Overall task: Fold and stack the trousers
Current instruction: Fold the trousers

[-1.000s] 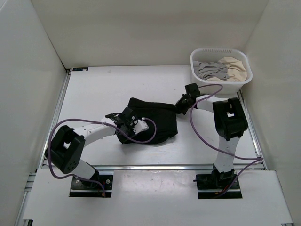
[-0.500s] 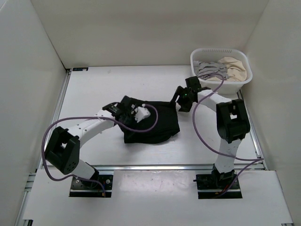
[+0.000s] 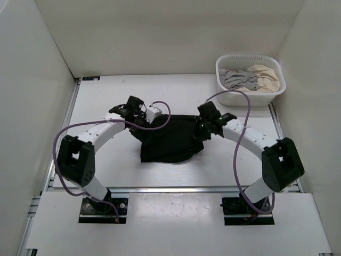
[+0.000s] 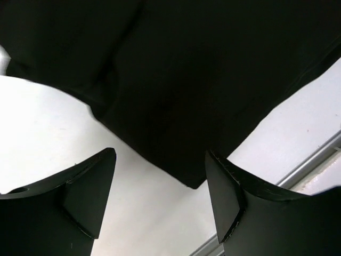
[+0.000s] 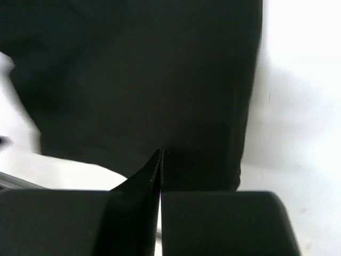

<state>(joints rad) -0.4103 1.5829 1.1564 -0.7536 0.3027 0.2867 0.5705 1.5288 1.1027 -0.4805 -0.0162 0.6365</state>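
While both arms reach in over the bench [image 3: 106, 90], the trousers [image 3: 171, 140] lie as a black folded bundle near its middle, flat on the surface, well apart from the white basket [image 3: 246, 99].

Basket: far right corner of the bench, upright. Inside it are a grey garment [image 3: 233, 79] on the left and a beige garment [image 3: 265, 78] on the right, crumpled and touching each other, filling the basket to about rim level. No black cloth is in it.

Left gripper [image 3: 140, 115]: at the bundle's far left corner. In the left wrist view the gripper [image 4: 160, 160] stands wide, with both fingers [image 4: 88, 186] apart and nothing pinched between them. Through the gap show bare bench and the near edge of the trousers [image 4: 176, 80]. A metal rail [image 4: 319, 157] runs at lower right in that view.

Right gripper [image 3: 203, 128]: at the bundle's far right corner, over the fabric edge. In the right wrist view the gripper [image 5: 160, 160] is fully closed, fingers pressed together with no gap. Black trousers [image 5: 133, 80] fill the view just past the tips, with white bench [image 5: 298, 106] to the right. Cannot tell whether any cloth is caught in the tips.

A purple cable [image 3: 237, 154] loops along each arm.
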